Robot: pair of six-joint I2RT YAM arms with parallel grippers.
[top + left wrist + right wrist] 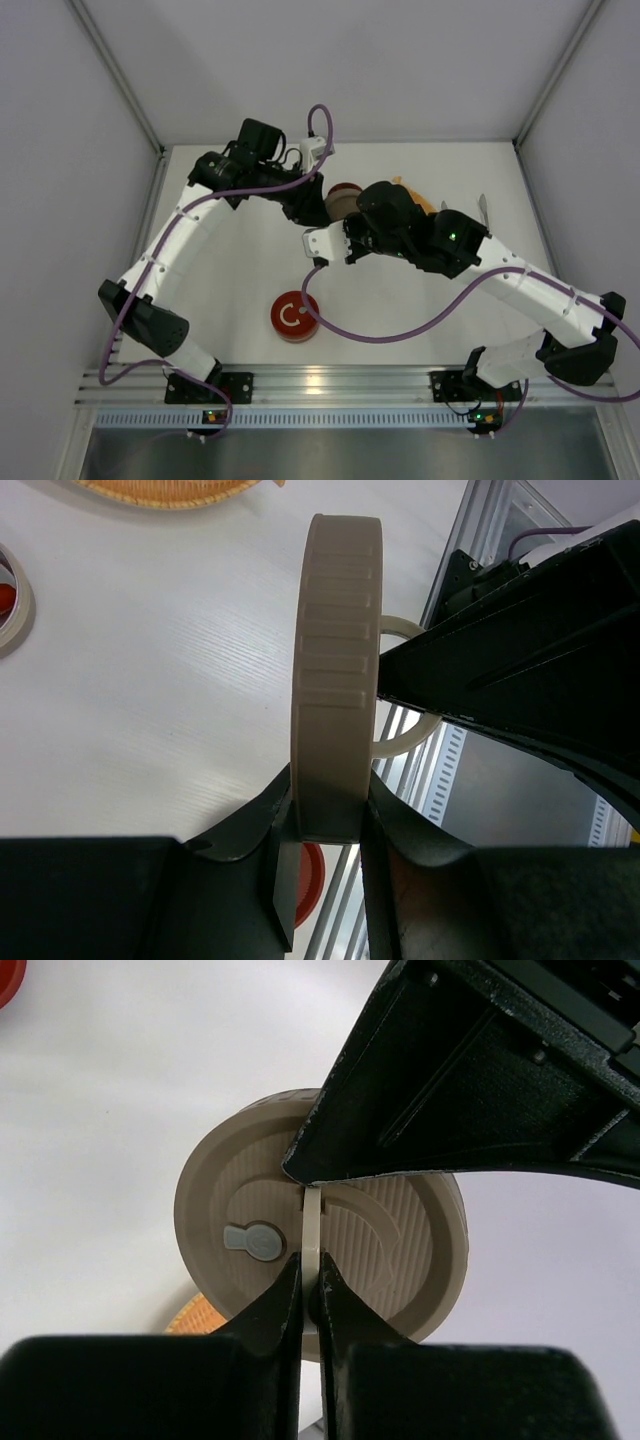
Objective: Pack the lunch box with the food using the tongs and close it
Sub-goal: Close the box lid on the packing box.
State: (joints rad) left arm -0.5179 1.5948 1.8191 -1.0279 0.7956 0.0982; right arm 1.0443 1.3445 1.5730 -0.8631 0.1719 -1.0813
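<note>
Beige lid: left gripper clamps rim, right gripper pinches handle; red tin marked C on table.

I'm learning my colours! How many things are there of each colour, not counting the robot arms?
Beige: 2, lid and tin
Red: 2, disc and food
Orange: 1, dish
Grey: 1, tongs
Total: 6
</note>
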